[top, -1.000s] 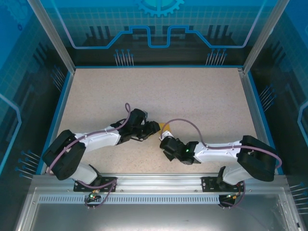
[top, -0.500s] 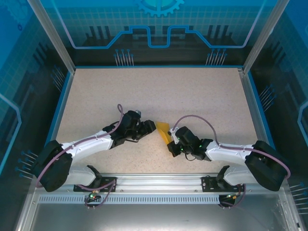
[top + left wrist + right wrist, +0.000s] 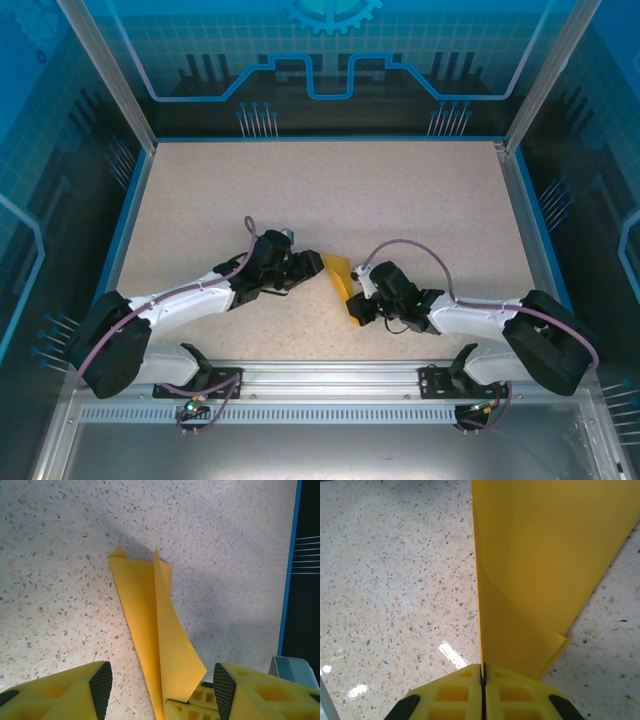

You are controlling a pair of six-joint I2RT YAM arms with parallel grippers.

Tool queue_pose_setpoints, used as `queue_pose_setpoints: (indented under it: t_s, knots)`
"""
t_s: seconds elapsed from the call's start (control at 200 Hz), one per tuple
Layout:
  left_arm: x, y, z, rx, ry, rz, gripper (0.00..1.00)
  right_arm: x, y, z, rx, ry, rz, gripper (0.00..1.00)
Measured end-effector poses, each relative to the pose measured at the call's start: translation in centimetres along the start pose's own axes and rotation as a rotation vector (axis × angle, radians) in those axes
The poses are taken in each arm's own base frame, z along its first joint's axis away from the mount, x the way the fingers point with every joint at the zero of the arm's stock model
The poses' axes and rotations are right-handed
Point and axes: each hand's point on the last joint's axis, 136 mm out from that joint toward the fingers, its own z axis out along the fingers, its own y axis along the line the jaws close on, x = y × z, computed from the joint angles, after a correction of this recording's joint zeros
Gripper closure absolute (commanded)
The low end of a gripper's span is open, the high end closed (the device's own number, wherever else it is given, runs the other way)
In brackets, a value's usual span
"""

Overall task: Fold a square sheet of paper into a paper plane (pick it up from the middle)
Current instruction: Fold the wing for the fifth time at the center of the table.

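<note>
The square sheet of paper (image 3: pixel 339 272) is orange-yellow and folded into a narrow pointed shape with a raised flap along its centre crease (image 3: pixel 156 625). It rests on the speckled table between the two arms. My right gripper (image 3: pixel 482 677) is shut on its near edge, and the sheet stands up from those jaws (image 3: pixel 540 565). In the top view the right gripper (image 3: pixel 357 293) sits just right of the paper. My left gripper (image 3: pixel 311 267) is open at the paper's left side. Its black pads (image 3: pixel 101 685) stand wide on either side of the sheet without touching it.
The speckled tabletop (image 3: pixel 330 190) stretches wide behind the arms. A blue rim (image 3: pixel 135 210) and metal posts border it on both sides. The aluminium rail (image 3: pixel 330 375) with the arm bases runs along the near edge.
Both arms have shifted a little over the table. The right gripper has turned with the paper, so more of it shows. The left jaws have widened a little.
</note>
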Motion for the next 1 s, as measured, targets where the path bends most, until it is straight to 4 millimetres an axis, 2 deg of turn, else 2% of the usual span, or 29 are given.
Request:
queue_pose_setpoints:
  t_s: [0.24, 0.535, 0.995]
  knots:
    - [0.2, -0.1, 0.1, 0.019, 0.005, 0.003, 0.41, 0.1, 0.0, 0.4, -0.046, -0.005, 0.049, 0.93]
    - [0.6, 0.0, 0.4, 0.032, 0.014, 0.008, 0.41, 0.1, -1.4, 0.8, -0.129, -0.016, 0.202, 0.93]
    - [2.9, 0.2, 3.0, 0.034, 0.115, 0.048, 0.46, -0.1, -1.7, 0.3, -0.234, 0.001, 0.324, 0.92]
